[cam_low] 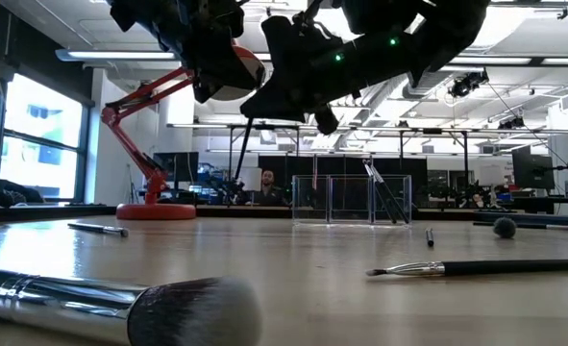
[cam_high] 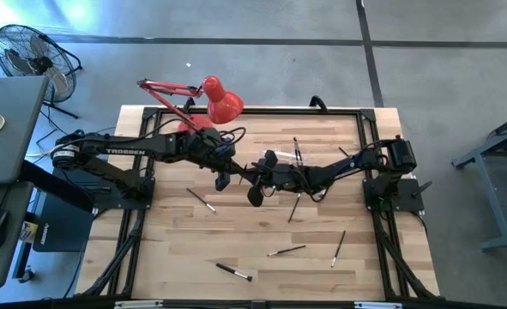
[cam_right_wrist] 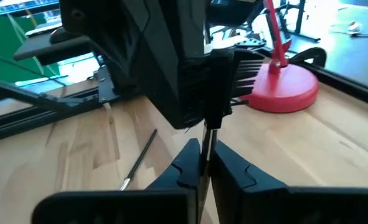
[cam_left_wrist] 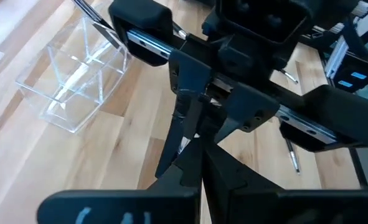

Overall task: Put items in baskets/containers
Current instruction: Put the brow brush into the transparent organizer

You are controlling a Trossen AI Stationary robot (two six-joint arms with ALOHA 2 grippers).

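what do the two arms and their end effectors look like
Both arms are dark, jointed and boxy. The left arm carries white lettering, and black cables loop along the right arm. Each end effector has two dark, wedge-shaped fingers.

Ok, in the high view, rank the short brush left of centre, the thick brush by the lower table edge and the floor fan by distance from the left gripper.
From the left gripper, mid-table:
1. Short brush, just below-left of it.
2. Thick brush, lower table edge.
3. Floor fan, off the table, top left.

Scattered brushes (cam_high: 286,251); upright clear holder (cam_low: 351,200)
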